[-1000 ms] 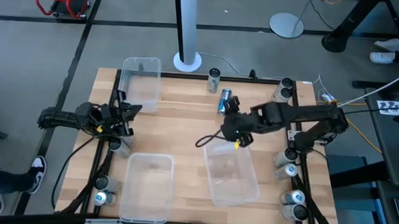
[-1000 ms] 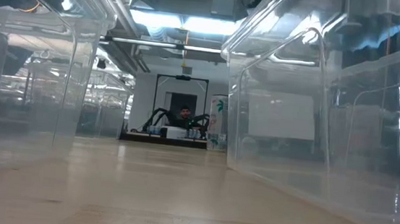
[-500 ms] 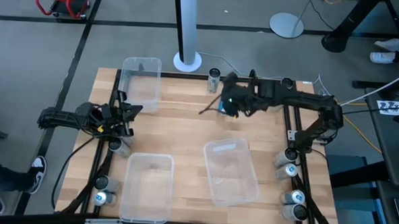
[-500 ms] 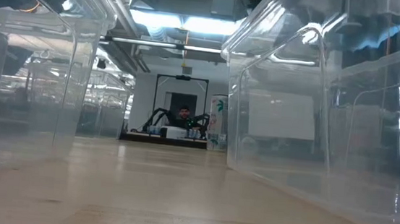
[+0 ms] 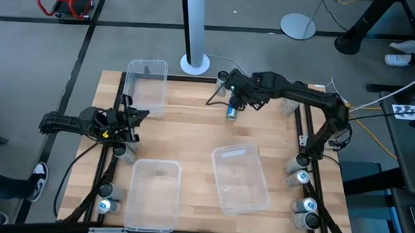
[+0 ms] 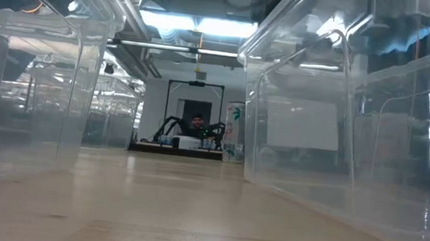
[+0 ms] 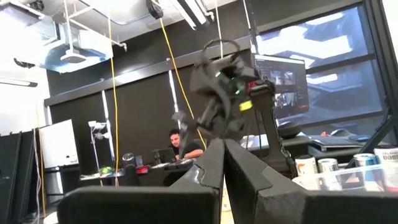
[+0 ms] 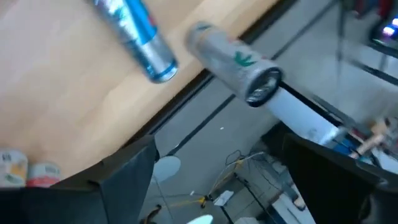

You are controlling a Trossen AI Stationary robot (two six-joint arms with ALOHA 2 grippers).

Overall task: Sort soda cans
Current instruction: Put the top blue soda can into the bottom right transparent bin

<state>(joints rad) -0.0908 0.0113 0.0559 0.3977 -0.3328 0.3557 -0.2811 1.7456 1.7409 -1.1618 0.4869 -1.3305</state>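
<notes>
The right end effector hovers at the desk's far edge with its fingers spread wide and empty. Just beside it, a blue-and-silver metal soda can lies on its side, and a grey upright soda can stands at that edge. The left end effector waits fully closed and empty at the desk's left edge.

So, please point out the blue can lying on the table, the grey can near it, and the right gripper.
blue can [image 8: 138,38], right wrist view, on its side wall.
grey can [image 8: 231,61], right wrist view, on its side wall.
right gripper [image 5: 231,89], high view, between its fingertips.
</notes>
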